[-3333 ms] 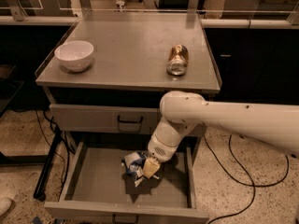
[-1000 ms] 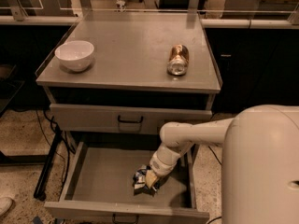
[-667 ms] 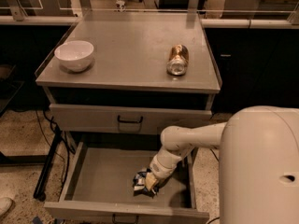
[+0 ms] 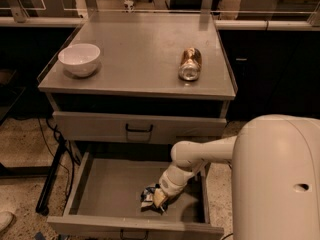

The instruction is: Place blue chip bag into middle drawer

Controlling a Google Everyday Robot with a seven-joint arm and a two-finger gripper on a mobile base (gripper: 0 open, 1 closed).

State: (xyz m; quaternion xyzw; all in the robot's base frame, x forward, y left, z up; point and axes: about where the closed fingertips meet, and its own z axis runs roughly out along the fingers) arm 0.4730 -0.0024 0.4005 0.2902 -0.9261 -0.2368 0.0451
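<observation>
The middle drawer (image 4: 107, 191) is pulled out below the closed grey drawer front. The blue chip bag (image 4: 149, 197), crumpled blue and white foil, lies on the drawer's tray near its front, right of centre. My gripper (image 4: 159, 199) reaches down into the drawer from the right, its tan fingertips at the bag's right side and touching it. The white arm crosses the lower right of the view, just right of the drawer's right front corner.
A white bowl (image 4: 79, 59) stands on the cabinet top at the left. A copper-coloured can (image 4: 189, 63) lies on its side at the right of the cabinet top. The upper drawer front (image 4: 138, 128) with a black handle is closed. Black cables hang at the cabinet's left.
Since 3.3 s ago my gripper has lowered the bag from above the tray to its floor near the front. Over the last second hardly anything has moved.
</observation>
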